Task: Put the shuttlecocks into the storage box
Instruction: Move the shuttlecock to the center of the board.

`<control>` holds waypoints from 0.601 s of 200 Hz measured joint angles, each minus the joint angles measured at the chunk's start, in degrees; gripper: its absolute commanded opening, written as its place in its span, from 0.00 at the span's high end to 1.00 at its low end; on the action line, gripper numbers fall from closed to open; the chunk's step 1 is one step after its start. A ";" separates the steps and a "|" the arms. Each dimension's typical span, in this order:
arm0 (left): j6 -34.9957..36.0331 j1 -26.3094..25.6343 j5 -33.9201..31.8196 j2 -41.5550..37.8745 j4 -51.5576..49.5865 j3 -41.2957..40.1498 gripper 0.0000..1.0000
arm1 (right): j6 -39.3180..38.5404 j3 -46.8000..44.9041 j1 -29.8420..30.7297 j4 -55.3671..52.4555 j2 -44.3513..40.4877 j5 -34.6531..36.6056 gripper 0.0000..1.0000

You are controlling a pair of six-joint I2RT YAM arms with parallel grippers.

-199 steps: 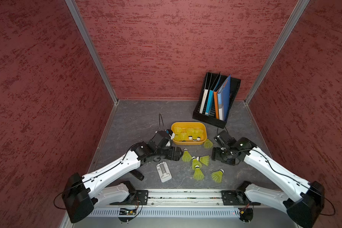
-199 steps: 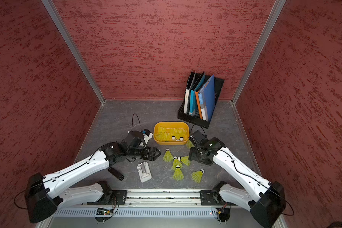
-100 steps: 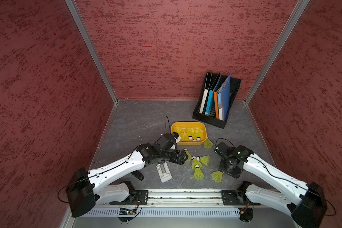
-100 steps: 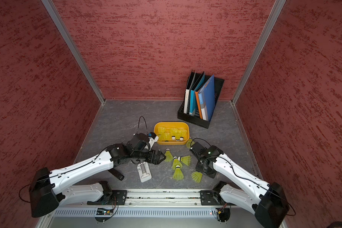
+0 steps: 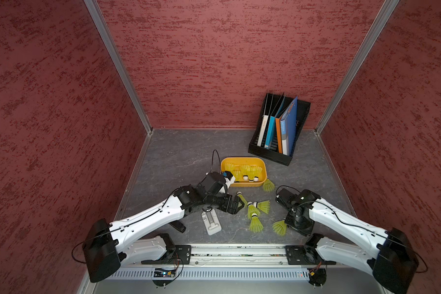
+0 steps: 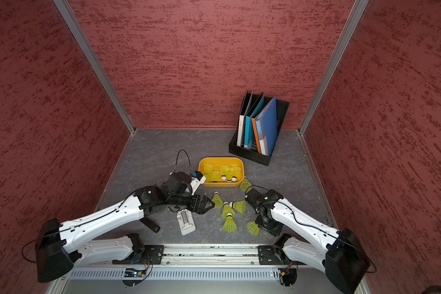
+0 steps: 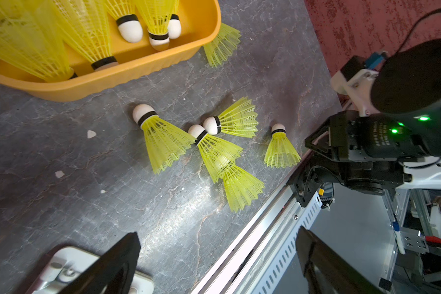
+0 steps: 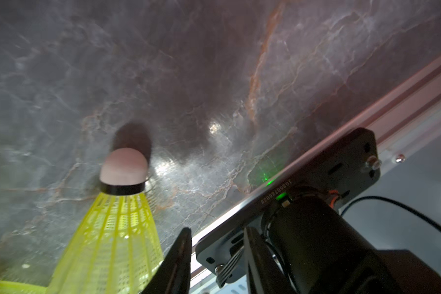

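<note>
Shuttlecocks [image 7: 163, 142], neon-yellow plastic cones, mid-pickup: one [image 8: 112, 229] sits just outside your right gripper's [image 8: 217, 231] narrowly parted jaws; left gripper [image 7: 218, 235] gapes. Recentre first.

Mesh-plastic shuttlecocks [image 7: 163, 142], smooth plastic storage box [image 7: 138, 68], faintly glossy table [image 7: 61, 178].

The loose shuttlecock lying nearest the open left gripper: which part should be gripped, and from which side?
Probably its neck at the black band, from above, jaws across it. The shuttlecock lies on its side, tip toward the storage box; the neck looks firm, the mesh skirt may flex.
</note>
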 measured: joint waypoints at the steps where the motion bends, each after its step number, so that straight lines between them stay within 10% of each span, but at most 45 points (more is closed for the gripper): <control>1: 0.09 -0.11 0.11 0.00 0.11 -0.02 0.00 | -0.02 -0.02 0.00 0.02 0.07 -0.04 0.61; 120: -0.33 -2.97 2.60 3.52 7.04 -4.00 0.00 | 1.73 -1.95 0.15 15.04 4.61 -9.03 0.58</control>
